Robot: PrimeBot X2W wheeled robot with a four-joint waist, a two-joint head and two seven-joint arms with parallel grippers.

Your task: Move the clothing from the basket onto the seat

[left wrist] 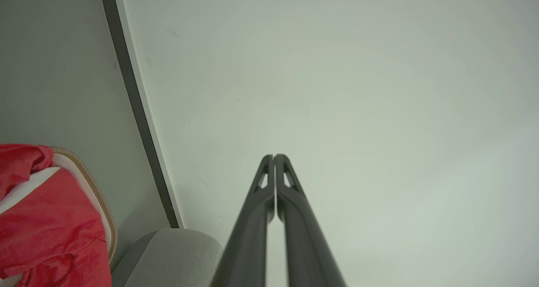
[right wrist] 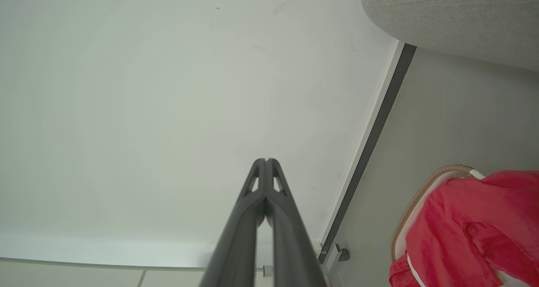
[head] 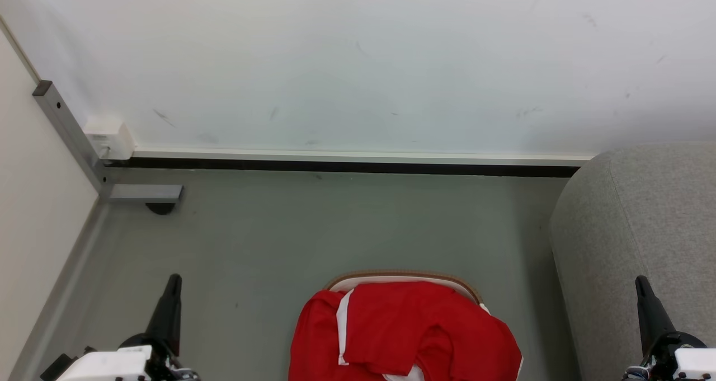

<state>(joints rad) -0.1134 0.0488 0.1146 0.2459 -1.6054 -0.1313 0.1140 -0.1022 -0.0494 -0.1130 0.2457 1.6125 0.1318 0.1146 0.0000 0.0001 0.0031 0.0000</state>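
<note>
clothing (head: 403,330): red heap mounded over basket (head: 404,274), beside seat (head: 637,230)
handling: looks soft, light, floppy; probably trails when lifted
hold: pinch a raised top fold
left tool (head: 174,283), right tool (head: 642,285): both pressed together, empty

The clothing (head: 403,330) hides nearly all of the basket (head: 403,273), and just its far rim peeks out. The head view's bottom edge cuts both off. The sofa (head: 637,247) runs past the right edge. The wall box (head: 109,137) has a label too small to read.

Red clothing (head: 425,325) atop the basket (head: 403,274), grey seat (head: 643,230) nearby
</note>
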